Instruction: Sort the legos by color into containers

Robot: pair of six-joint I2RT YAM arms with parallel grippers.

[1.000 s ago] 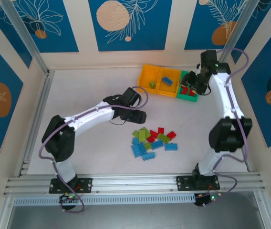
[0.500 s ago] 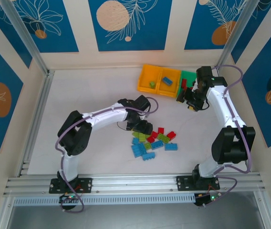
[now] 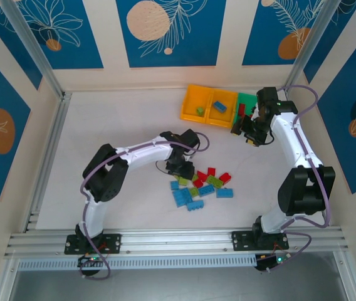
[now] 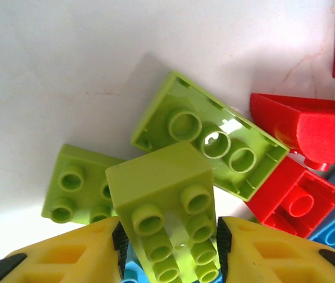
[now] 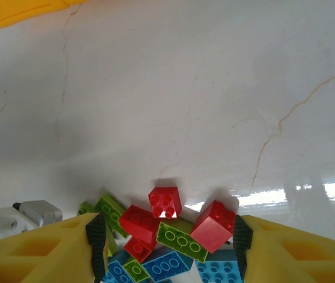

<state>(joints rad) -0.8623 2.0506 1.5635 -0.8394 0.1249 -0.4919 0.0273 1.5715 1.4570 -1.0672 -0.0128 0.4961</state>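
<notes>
- Left claw [image 4: 169, 244] pinches a lime green brick [image 4: 158, 183] between its pads; red bricks [image 4: 309, 127] lie just ahead, rightward.
- Right claw [image 5: 168, 242] is spread wide, the brick pile [image 5: 179, 239] well beyond its fingertips.

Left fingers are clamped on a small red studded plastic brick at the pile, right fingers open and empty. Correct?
Not red: the left wrist view shows the left fingers clamped on a small lime green studded plastic brick. The right fingers are open and empty, as you said.
</notes>
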